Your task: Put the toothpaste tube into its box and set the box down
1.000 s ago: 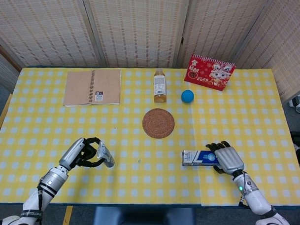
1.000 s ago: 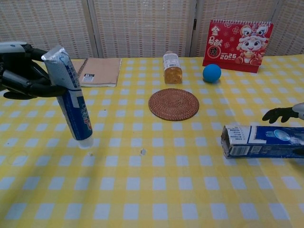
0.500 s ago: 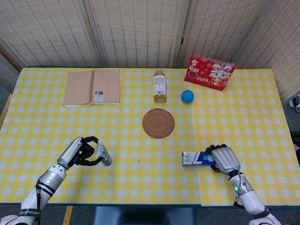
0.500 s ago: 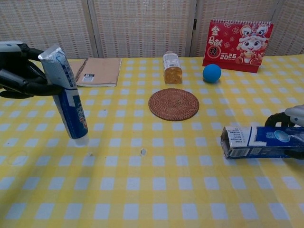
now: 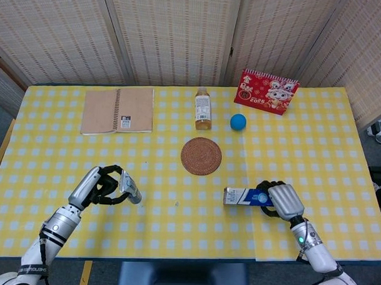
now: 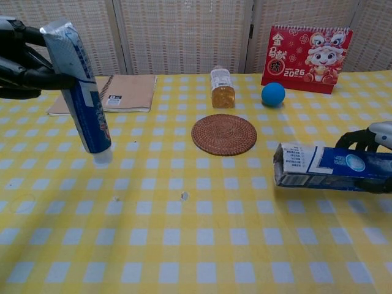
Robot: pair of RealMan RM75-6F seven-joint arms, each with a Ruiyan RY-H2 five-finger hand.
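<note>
My left hand (image 5: 100, 186) (image 6: 21, 58) grips the blue and white toothpaste tube (image 5: 130, 190) (image 6: 78, 98) by its crimped end, lifted off the table at the front left, the cap pointing down. My right hand (image 5: 281, 201) (image 6: 370, 139) holds the blue toothpaste box (image 5: 245, 196) (image 6: 331, 168) at the front right, raised a little above the table. The box lies level, with its open end facing left toward the tube. A wide gap separates tube and box.
A round woven coaster (image 5: 201, 156) lies mid-table. Behind it stand a small bottle (image 5: 203, 109), a blue ball (image 5: 238, 122) and a red desk calendar (image 5: 266, 91). A spiral notebook (image 5: 117, 110) lies at the back left.
The left hand has raised the tube higher. The right hand has closed on the box, lifted it off the table and carried it slightly left.
</note>
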